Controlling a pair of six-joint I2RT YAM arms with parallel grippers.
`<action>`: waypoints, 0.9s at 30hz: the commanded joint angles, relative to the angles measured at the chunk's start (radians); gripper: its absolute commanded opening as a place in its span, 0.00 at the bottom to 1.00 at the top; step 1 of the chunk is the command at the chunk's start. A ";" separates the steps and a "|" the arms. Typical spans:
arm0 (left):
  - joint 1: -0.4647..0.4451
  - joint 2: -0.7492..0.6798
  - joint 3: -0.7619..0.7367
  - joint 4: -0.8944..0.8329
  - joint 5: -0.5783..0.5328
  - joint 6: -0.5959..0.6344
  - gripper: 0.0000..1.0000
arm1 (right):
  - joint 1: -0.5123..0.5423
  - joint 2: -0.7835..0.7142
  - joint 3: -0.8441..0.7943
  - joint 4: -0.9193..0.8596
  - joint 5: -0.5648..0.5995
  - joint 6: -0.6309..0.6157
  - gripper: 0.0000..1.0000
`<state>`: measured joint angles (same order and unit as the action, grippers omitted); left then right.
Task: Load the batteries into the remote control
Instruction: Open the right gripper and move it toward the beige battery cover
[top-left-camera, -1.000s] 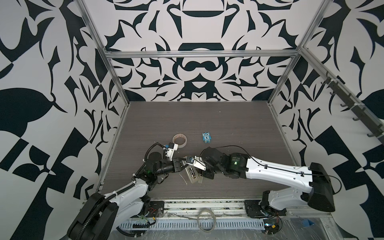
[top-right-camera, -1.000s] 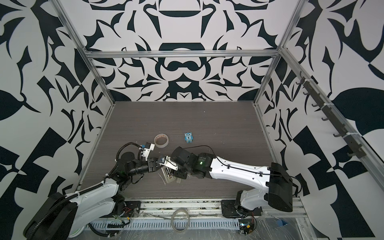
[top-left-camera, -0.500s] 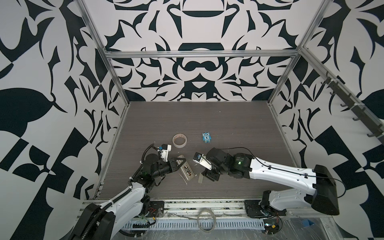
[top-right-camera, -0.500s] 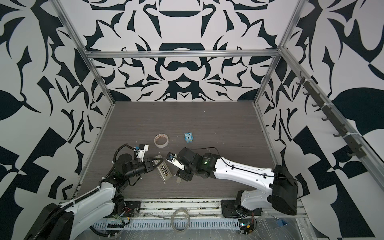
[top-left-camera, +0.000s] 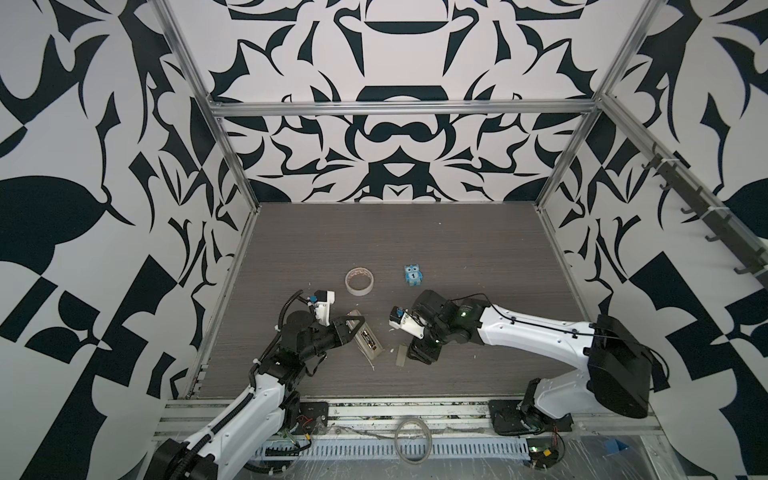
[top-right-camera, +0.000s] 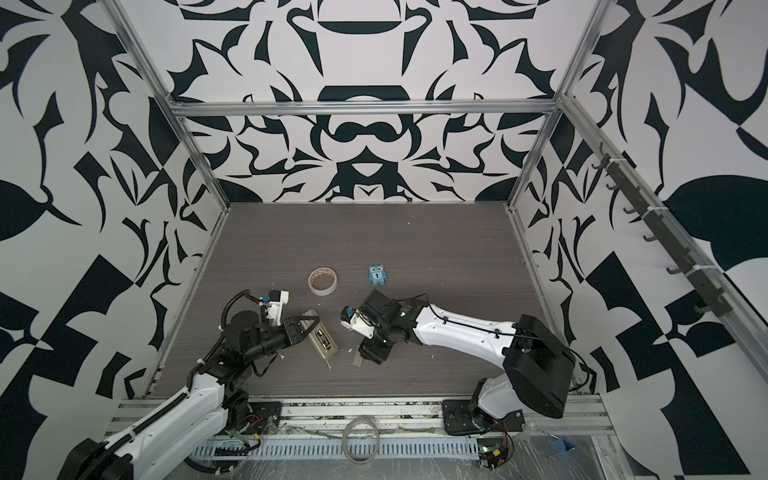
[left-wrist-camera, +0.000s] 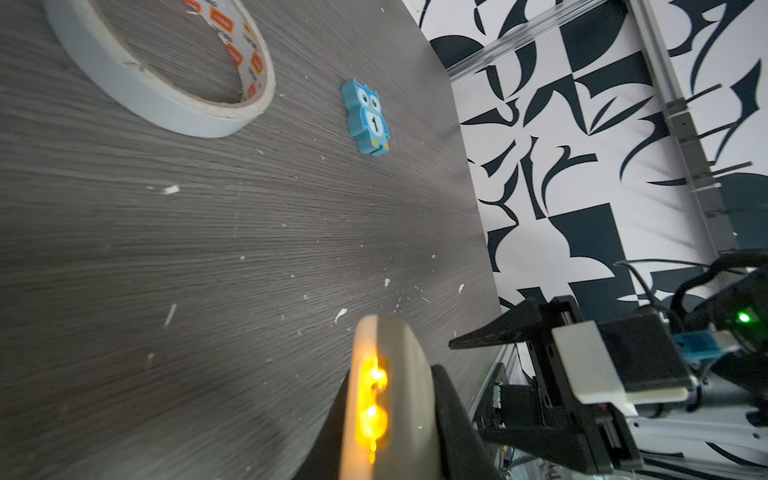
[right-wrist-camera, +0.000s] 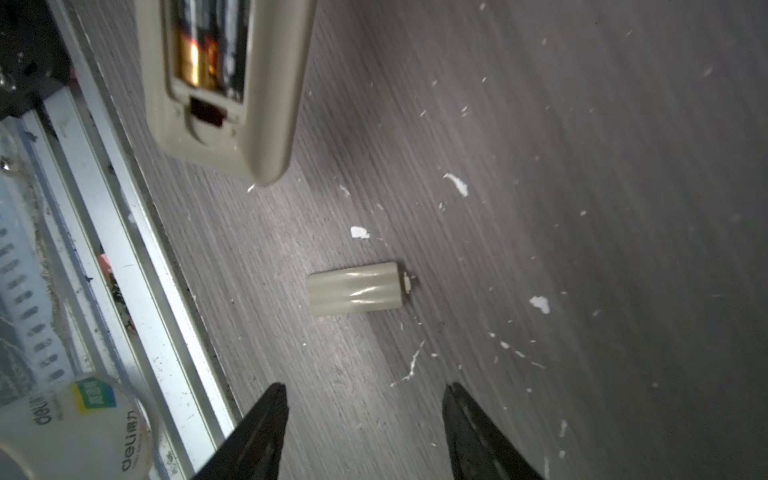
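My left gripper is shut on one end of the remote control. The remote's back is open and the batteries lie side by side in its compartment, their gold ends showing. In the left wrist view the remote stands edge-on between my dark fingers. A loose beige battery cover lies on the table to the right of the remote. My right gripper hangs just above that cover, open and empty.
A tape roll and a blue owl figure lie behind the arms. The metal front rail runs close by the remote and the cover. White crumbs dot the dark wood table.
My right gripper has pulled away from the remote toward the right and opened, ending over the cover. The left gripper has kept its hold and shifted slightly with the remote.
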<state>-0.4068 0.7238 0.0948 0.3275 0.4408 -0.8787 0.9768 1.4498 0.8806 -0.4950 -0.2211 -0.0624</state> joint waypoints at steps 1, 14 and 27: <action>0.006 -0.032 0.015 -0.085 -0.066 0.042 0.00 | 0.002 -0.016 -0.030 0.036 -0.061 0.073 0.64; 0.015 -0.088 0.005 -0.127 -0.116 0.031 0.00 | 0.061 0.057 -0.078 0.164 -0.100 0.186 0.63; 0.019 -0.130 -0.005 -0.132 -0.120 0.026 0.00 | 0.091 0.147 -0.060 0.201 -0.073 0.191 0.61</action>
<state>-0.3920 0.6090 0.0948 0.1909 0.3283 -0.8562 1.0573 1.5883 0.8066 -0.3111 -0.3065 0.1207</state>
